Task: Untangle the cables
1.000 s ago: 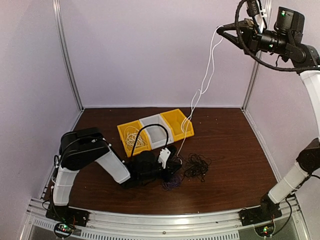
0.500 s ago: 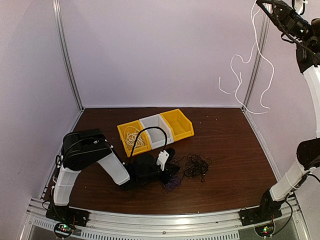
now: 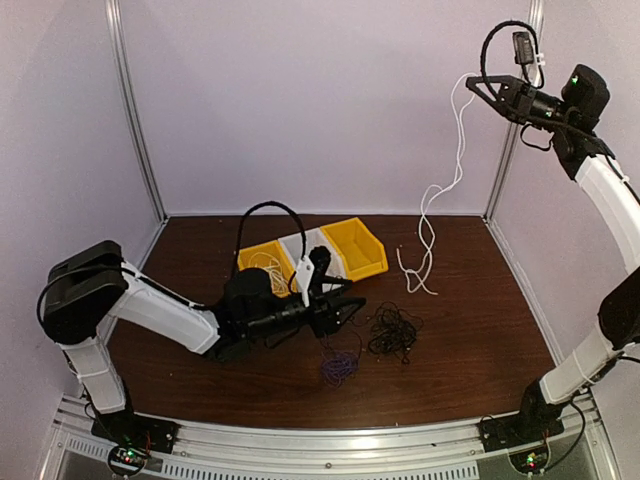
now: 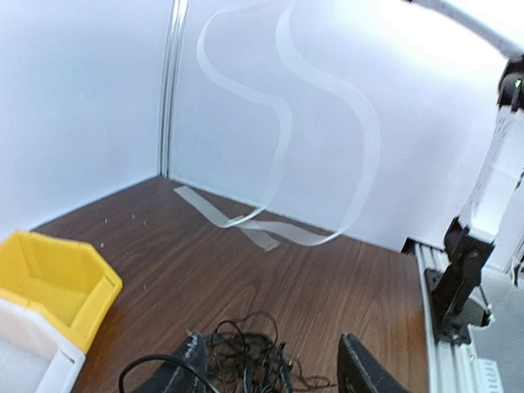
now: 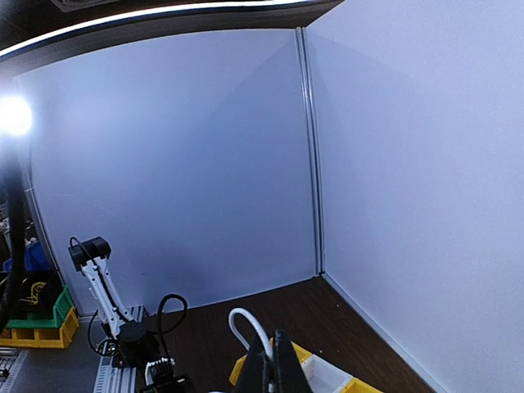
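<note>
On your table (image 3: 480, 300), the right gripper (image 3: 472, 82) was high up with its fingers pressed together on the white cable (image 3: 458, 150). This cable hung down close to the wood, right of the yellow bin (image 3: 358, 245). Your left gripper (image 3: 350, 310) was low with fingers apart, just beside the black tangle (image 3: 392, 332). The purple cable (image 3: 340, 365) lay near.

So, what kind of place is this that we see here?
Most likely a robot laboratory test cell: pale walls and metal corner posts enclose a wooden table, the left arm and right arm are bolted at its near edge, and yellow bins sit on it.
</note>
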